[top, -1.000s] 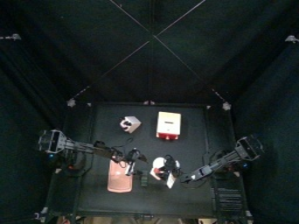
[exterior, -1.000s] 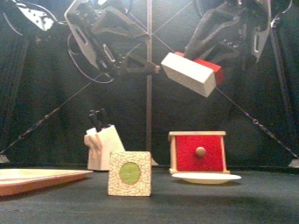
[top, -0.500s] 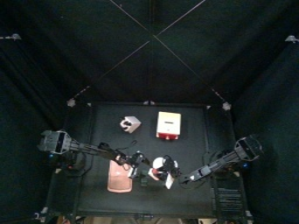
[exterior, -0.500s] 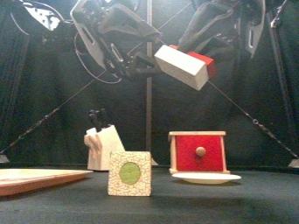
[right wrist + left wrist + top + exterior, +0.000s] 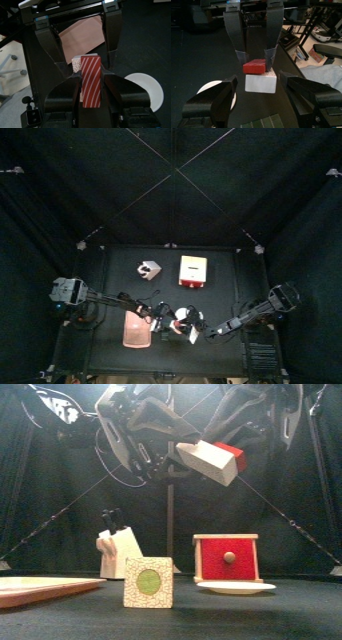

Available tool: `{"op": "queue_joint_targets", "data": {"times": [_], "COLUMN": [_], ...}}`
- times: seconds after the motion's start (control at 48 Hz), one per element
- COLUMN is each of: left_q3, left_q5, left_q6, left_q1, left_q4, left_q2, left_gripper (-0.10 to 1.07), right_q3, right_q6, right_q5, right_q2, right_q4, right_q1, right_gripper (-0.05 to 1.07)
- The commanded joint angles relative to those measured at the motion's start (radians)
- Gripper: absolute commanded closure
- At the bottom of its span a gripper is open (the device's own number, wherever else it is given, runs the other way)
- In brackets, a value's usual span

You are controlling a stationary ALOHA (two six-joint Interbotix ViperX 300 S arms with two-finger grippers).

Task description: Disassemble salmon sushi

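The salmon sushi [image 5: 211, 464] hangs high above the white plate [image 5: 237, 587], well clear of the bench. The right tool [image 5: 90, 80] is clamped on its ribbed red topping. The left tool [image 5: 260, 85] stands wide apart, straddling the white rice block; whether its pads touch the block is hard to tell.

The piece looks small, light and stiff, likely a smooth toy whose two halves pull apart. I would take the rice block by its flat side faces, squarely, since a skewed pinch could squirt it out.

Compared with a second ago, the left arm has swung in beside the sushi, which sits slightly nearer it.
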Motion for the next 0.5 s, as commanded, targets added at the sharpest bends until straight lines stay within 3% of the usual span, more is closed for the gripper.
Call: {"op": "queue_joint_targets", "data": {"times": [0.0,0.479], "left_q3": [-0.026,-0.023], "left_q5": [-0.005,-0.002], "left_q6": [0.002,0.002], "left_q1": [0.0,0.0], "left_q4": [-0.009,-0.006], "left_q2": [-0.008,-0.006], "left_gripper": [0.0,0.02], "right_q3": [-0.028,-0.031], "right_q6": [0.0,0.0], "right_q5": [0.002,0.002], "right_q2": [-0.015,-0.017], "right_q4": [-0.008,-0.006], "right_q1": [-0.003,-0.005], "right_gripper": [0.46,0.46]}}
